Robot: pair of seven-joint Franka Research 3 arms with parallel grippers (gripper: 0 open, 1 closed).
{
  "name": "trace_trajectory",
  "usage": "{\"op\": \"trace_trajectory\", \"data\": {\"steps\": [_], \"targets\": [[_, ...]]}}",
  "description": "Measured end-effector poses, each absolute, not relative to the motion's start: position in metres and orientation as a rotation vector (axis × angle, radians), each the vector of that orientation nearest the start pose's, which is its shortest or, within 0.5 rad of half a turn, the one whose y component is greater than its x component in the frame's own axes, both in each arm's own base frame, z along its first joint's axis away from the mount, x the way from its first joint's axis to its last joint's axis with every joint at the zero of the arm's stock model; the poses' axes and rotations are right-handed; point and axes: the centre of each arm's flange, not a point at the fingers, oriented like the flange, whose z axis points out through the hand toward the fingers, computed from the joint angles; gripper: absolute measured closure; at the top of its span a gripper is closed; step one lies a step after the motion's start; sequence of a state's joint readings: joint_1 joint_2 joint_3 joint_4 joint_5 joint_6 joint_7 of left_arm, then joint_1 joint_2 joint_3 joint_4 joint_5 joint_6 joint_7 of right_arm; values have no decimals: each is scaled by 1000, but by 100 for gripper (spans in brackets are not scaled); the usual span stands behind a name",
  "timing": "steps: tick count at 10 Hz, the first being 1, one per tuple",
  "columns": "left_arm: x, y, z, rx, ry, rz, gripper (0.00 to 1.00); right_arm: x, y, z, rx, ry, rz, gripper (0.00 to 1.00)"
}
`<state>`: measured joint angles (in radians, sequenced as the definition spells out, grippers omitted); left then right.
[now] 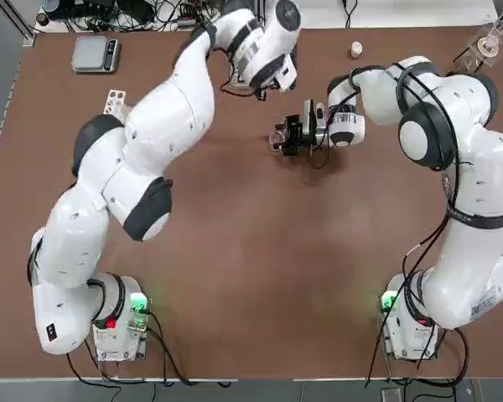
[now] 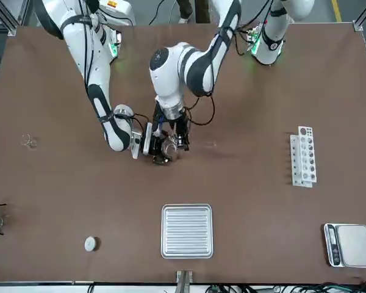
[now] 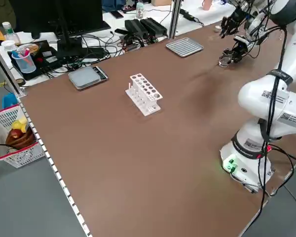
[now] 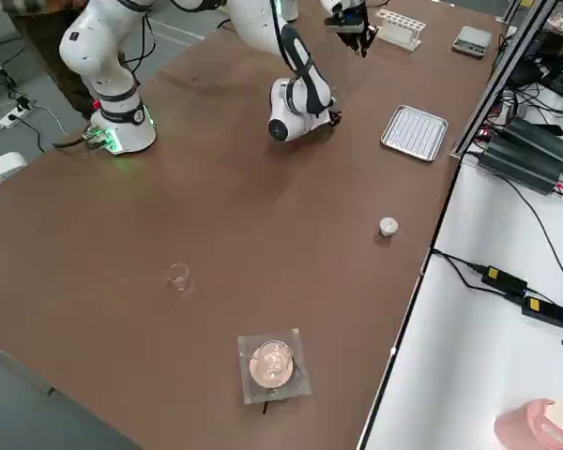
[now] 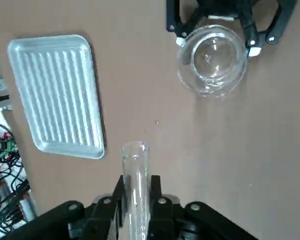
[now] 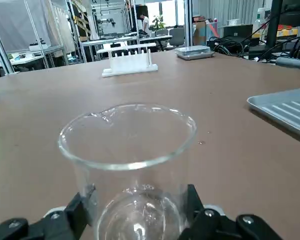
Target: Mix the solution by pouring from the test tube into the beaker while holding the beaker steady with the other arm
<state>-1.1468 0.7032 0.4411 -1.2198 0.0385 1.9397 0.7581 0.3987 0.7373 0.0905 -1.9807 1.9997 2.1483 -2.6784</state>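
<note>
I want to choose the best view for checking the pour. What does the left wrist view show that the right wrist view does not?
Only the left wrist view shows the test tube held in the left end effector, with its open mouth short of the beaker, and the right end effector around that beaker. Only the right wrist view shows the beaker's spout and wall from the side, and the white tube rack beyond it. Both show the beaker standing upright on the table and the ribbed metal tray.
</note>
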Motion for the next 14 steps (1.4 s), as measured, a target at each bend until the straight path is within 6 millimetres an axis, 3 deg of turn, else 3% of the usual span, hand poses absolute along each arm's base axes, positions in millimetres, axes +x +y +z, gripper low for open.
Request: {"op": "trace_trajectory", "data": {"steps": [4, 6, 9, 10, 12, 14], "targets": [[582, -435, 484, -2117, 2249, -228, 79, 492, 306, 86, -1599, -1268, -1080, 22], [611, -368, 511, -2168, 2397, -319, 79, 493, 305, 86, -1600, -1267, -1081, 20], [643, -260, 528, -2251, 2551, -516, 79, 493, 306, 86, -1598, -1265, -1082, 9], [646, -222, 533, -2285, 2604, -568, 79, 493, 306, 87, -1597, -1264, -1082, 1], [646, -146, 538, -2340, 2699, -679, 79, 494, 305, 87, -1599, -1262, -1084, 0], [646, -76, 527, -2403, 2809, -805, 79, 494, 304, 87, -1600, -1261, -1085, 0]]}}
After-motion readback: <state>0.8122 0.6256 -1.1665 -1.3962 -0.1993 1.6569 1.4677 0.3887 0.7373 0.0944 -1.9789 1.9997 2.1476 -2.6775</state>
